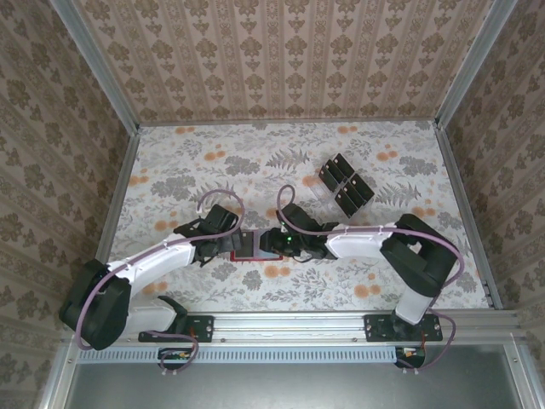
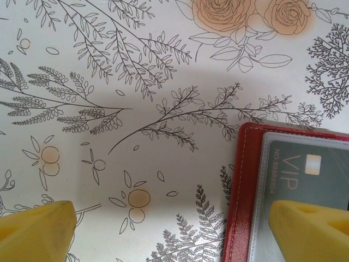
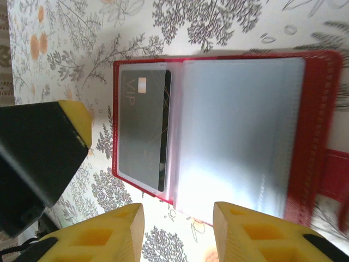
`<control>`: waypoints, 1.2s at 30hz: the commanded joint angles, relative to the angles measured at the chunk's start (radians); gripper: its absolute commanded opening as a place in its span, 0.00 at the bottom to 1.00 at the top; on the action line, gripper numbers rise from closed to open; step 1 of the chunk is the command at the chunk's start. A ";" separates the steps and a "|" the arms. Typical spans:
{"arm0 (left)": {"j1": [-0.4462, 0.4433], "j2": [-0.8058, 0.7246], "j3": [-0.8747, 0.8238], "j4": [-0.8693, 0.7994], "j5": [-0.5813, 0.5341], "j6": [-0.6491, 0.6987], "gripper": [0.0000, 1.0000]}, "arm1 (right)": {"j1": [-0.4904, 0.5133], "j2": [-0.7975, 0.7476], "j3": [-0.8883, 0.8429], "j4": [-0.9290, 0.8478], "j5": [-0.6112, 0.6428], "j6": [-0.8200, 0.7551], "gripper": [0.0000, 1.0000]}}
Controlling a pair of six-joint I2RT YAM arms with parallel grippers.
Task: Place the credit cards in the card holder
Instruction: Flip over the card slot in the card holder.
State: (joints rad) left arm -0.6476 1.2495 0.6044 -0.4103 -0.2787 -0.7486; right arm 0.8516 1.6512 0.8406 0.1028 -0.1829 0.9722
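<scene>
- The card holder point(image 1: 254, 245) lies open on the table point(image 1: 409, 162) between both arms, with one VIP card point(image 3: 143, 131) in a sleeve.
- Your left jaws gape wide and empty, one tip over the holder's red edge.
- Your right jaws stand partly apart above its edge, gripping nothing visible.
- The loose credit cards point(image 1: 347, 183) sit at 2 o'clock from the holder, their row running 10-to-4. Your right arm is nearer.

Red card holder point(image 3: 313, 125), grey VIP card point(image 3: 143, 128), floral-print table point(image 2: 136, 109).
</scene>
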 commanded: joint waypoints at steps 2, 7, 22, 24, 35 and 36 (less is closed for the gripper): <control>-0.007 0.021 0.004 0.016 0.010 0.004 1.00 | 0.002 -0.031 -0.020 -0.095 0.066 -0.031 0.40; -0.009 0.031 0.008 0.018 0.013 0.005 1.00 | 0.002 0.003 0.003 -0.081 0.056 -0.053 0.40; -0.011 0.024 0.000 0.017 0.010 0.004 1.00 | -0.006 0.111 0.074 -0.103 0.055 -0.088 0.40; -0.011 0.025 0.001 0.018 0.008 0.004 1.00 | -0.006 0.121 0.079 -0.104 0.054 -0.090 0.40; -0.011 0.032 0.000 0.020 0.011 0.004 1.00 | -0.007 0.178 0.083 0.029 -0.080 -0.065 0.42; -0.010 0.034 -0.003 0.021 0.013 0.004 1.00 | -0.009 0.184 0.083 0.047 -0.093 -0.058 0.42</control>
State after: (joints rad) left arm -0.6540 1.2747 0.6044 -0.3927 -0.2729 -0.7486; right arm 0.8486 1.8034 0.9157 0.0967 -0.2131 0.8955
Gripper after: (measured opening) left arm 0.997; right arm 0.422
